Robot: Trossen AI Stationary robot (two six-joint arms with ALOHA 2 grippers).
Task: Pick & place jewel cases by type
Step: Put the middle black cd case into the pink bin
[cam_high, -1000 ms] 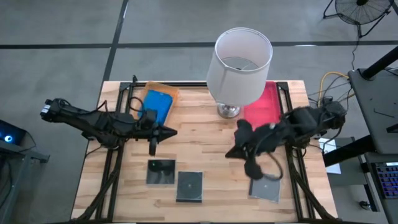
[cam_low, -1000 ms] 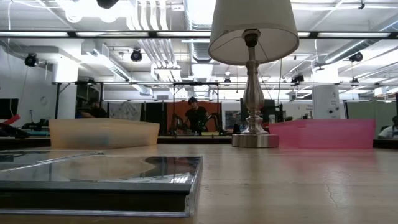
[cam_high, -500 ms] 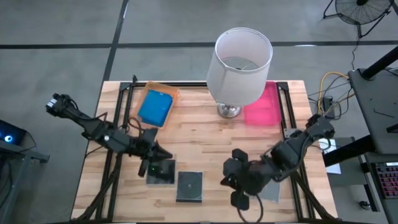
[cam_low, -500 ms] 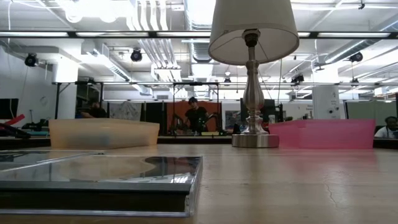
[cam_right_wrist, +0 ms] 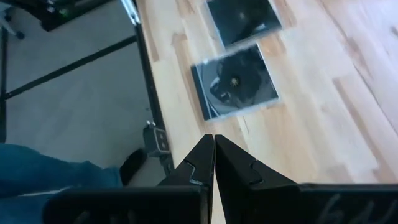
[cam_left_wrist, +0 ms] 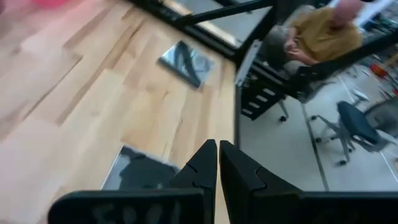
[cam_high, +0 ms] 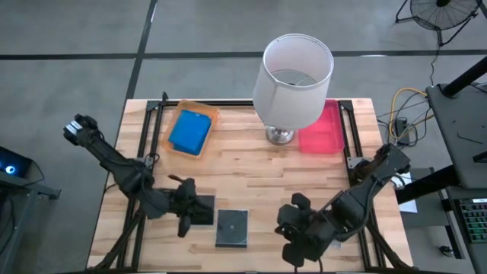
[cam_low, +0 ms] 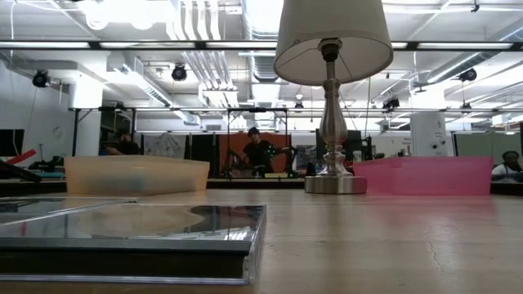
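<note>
My landmark is the lamp (cam_high: 293,76), standing at the far middle of the worktop (cam_high: 251,164). Toward me and left of it, the left gripper (cam_high: 183,225) hangs well above the worktop with its fingers pressed together, its tip over the near-left corner of a dark jewel case (cam_high: 199,210). A second dark case (cam_high: 232,227) lies just right of that one, still left of the lamp. Straight toward me from the lamp and close to the near edge, the right gripper (cam_high: 293,251) also has its fingers pressed together and holds nothing; a third dark case (cam_left_wrist: 185,61) sits on the right side, mostly under the arm from above. Left of the lamp, a blue jewel case (cam_high: 189,132) rests inside the orange tray (cam_high: 206,112); the pink tray (cam_high: 322,129) sits just right of the lamp. Bare wood lies open between the lamp and the near cases.
</note>
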